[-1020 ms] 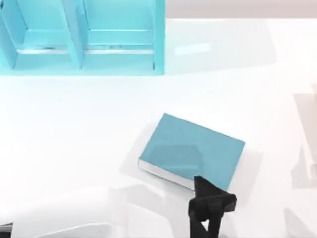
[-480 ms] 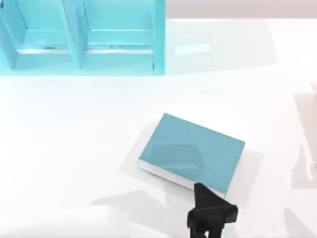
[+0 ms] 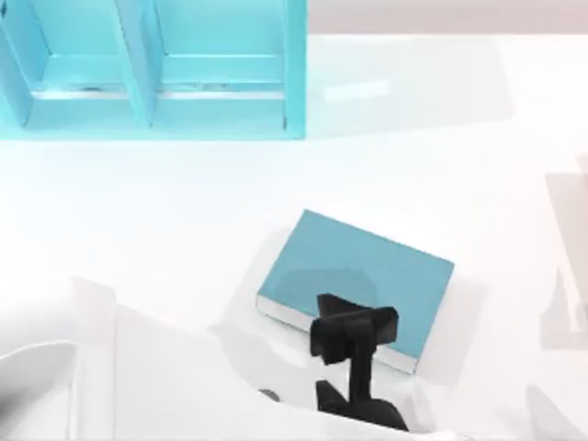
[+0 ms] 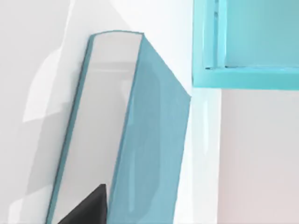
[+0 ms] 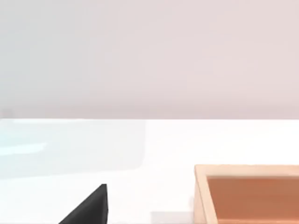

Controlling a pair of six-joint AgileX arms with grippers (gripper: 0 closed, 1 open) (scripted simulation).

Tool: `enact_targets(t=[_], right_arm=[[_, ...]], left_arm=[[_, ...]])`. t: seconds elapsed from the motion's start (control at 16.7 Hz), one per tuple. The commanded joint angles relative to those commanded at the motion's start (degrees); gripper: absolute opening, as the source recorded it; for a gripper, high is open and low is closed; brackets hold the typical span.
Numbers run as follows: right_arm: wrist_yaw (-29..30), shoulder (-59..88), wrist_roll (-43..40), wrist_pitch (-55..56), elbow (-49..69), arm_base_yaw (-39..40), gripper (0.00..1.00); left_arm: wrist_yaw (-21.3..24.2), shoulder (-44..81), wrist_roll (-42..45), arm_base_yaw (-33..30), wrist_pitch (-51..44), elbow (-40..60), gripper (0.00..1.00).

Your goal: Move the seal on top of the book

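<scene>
Teal book (image 3: 367, 266) under left gripper (image 3: 354, 331).

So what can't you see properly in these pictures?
The book, near edge: top view, my left hand covers part.
A tan-brown thing: right wrist view, cut by the picture's edge; cannot tell what it is.
The blue shelf: top view, cut off at the top.

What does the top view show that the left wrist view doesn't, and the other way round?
Top view: the whole cover of the book, with the left pincer hanging over its near edge.
Left wrist view: the book's white page edges from close by, seen as a broad pale face.
Both: the book and the blue shelf.
</scene>
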Motion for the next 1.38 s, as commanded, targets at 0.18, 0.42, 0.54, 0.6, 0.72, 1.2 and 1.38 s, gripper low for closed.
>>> enact_targets(t=[0.18, 0.42, 0.54, 0.6, 0.72, 1.2, 1.38], right_arm=[[0.0, 0.0, 0.0, 0.0, 0.0, 0.0, 1.00], [0.0, 0.0, 0.0, 0.0, 0.0, 0.0, 1.00], [0.0, 0.0, 0.0, 0.0, 0.0, 0.0, 1.00], [0.0, 0.0, 0.0, 0.0, 0.0, 0.0, 1.00], [0.0, 0.0, 0.0, 0.0, 0.0, 0.0, 1.00], [0.0, 0.0, 0.0, 0.0, 0.0, 0.0, 1.00], [0.0, 0.0, 0.0, 0.0, 0.0, 0.0, 1.00]], left_arm=[[6.9, -8.3, 13.8, 7.8, 5.0, -3.5, 1.00], [18.2, -22.8, 40.1, 20.7, 13.6, -10.5, 1.00], [24.3, -31.3, 56.5, 27.7, 18.6, -15.1, 1.00], [27.3, -35.9, 65.4, 31.3, 21.2, -17.7, 1.00], [33.4, -45.5, 84.5, 38.6, 26.5, -23.3, 1.00], [54.4, -85.6, 153.8, 65.6, 47.9, -49.4, 1.00], [60.0, -98.5, 171.6, 73.2, 54.7, -58.7, 1.00]])
